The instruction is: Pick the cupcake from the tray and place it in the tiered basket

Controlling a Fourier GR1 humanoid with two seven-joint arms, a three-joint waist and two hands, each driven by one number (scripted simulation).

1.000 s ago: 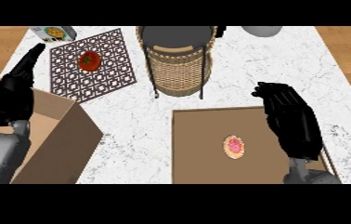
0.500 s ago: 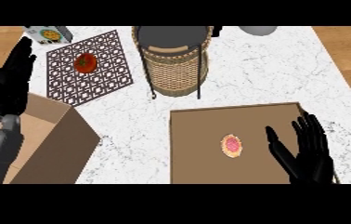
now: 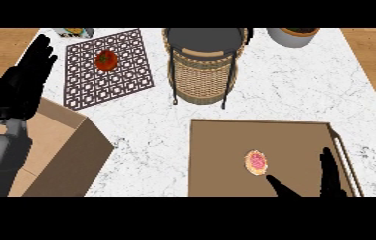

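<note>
The cupcake (image 3: 255, 163), small with pink icing, lies on the brown tray (image 3: 220, 149) at the lower right. The wicker tiered basket (image 3: 203, 64) with its dark frame stands behind the tray at the top centre. My right hand (image 3: 332, 177) shows only as straight fingers and a thumb at the lower edge, just right of and below the cupcake, apart from it and open. My left hand (image 3: 26, 82) rests open at the left edge, fingers up, over a cardboard box.
A cardboard box (image 3: 55, 154) fills the lower left. A dark lattice mat (image 3: 110, 79) with a tomato (image 3: 106, 60) on it lies at the upper left. A grey pot (image 3: 294, 35) and a small box (image 3: 73, 32) sit at the far edge.
My right hand has drawn back toward the lower edge, from beside the tray's right side to just below the cupcake. The view has shifted slightly; the left hand stays put.
</note>
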